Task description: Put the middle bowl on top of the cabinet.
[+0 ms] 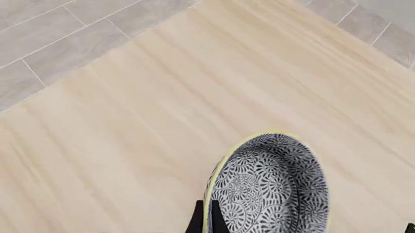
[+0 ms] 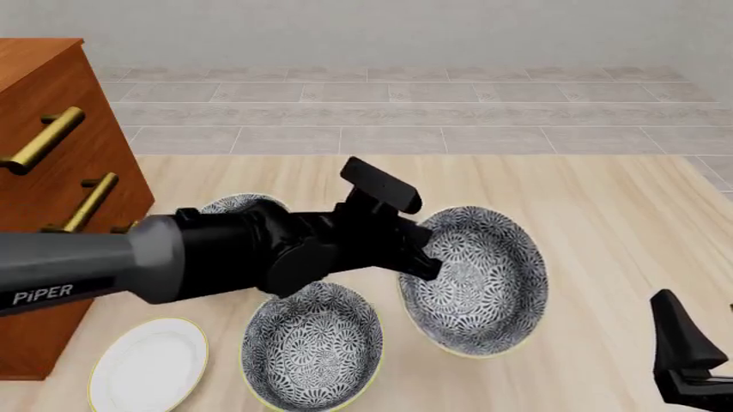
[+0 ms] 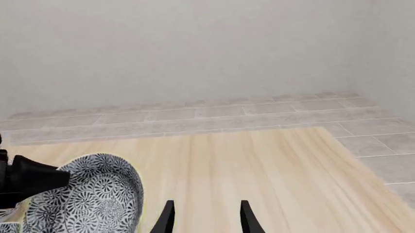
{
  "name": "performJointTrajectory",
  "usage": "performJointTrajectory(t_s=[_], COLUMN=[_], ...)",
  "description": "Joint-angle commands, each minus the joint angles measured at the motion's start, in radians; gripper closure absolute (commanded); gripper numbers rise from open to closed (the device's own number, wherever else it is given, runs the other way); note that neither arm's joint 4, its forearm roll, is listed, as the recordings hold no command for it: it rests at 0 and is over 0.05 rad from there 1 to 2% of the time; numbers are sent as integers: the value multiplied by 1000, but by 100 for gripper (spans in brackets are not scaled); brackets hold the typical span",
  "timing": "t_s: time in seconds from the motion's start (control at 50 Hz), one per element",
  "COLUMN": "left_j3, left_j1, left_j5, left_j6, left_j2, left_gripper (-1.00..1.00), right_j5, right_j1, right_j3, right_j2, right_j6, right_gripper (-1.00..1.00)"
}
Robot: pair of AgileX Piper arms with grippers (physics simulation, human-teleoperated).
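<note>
Far left: cabinet (image 2: 46,172), orange-brown, brass bar handles, its top at the frame's upper-left corner. White plate (image 2: 149,365) on the counter (image 2: 607,223) by its foot. Two patterned bowls sit there, one far (image 2: 235,204), one near (image 2: 311,343).

My left gripper (image 2: 424,262) pinches the rim of the middle bowl (image 2: 475,279), which is tipped on edge and, I judge, lifted. The cabinet top lies up and well left of it; the left arm is nearer.

Right gripper (image 3: 206,216) low at right, fingers spread, idle.

Pale wood counter, grey tiled floor, plain wall.
</note>
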Motion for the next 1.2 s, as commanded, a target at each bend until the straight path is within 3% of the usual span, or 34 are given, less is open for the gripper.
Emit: performJointTrajectory(t_s=[0.02, 0.2, 0.24, 0.26, 0.3, 0.32, 0.62, 0.82, 0.86, 0.94, 1.0, 1.06, 1.12, 1.14, 1.2], left_j3=[-12, -4, -7, 0, -29, -29, -41, -48, -49, -25, -28, -27, -27, -24, -29], left_j1=[1, 49, 54, 101, 69, 68, 45, 77, 84, 189, 178, 221, 260, 264, 290], left_j5=[69, 129, 142, 174, 208, 210, 278, 362, 365, 417, 417, 450, 467, 473, 491], left_j6=[22, -2, -18, -30, -77, -48, -32, -166, -154, -133, -168, -214, -188, -214, -204], left_j2=[-102, -190, -204, -214, -197, -220, -325, -345, -352, -374, -377, -369, -376, -371, -378], left_gripper=[100, 100, 100, 100, 100, 100, 100, 100, 100, 100, 100, 100, 100, 100, 100], right_j5=[-7, -9, -10, -10, -7, -10, -9, -7, -5, -4, -5, -3, -2, -3, 0], right_j1=[4, 0, 0, 0, 0, 1, -2, -5, -6, -9, -7, -5, -6, -6, -7], right_j3=[2, 2, 2, 2, 0, 1, 0, 2, 2, 1, 2, 0, -3, 0, 1], right_j2=[9, 12, 13, 13, 12, 14, 14, 9, 6, 5, 6, 5, 7, 5, 1], right_j6=[-1, 2, 3, 2, 3, 2, 6, 8, 7, 10, 10, 8, 6, 4, 3], right_gripper=[-100, -100, -100, -100, -100, -100, -100, -100, -100, -100, -100, -100, -100, -100, -100])
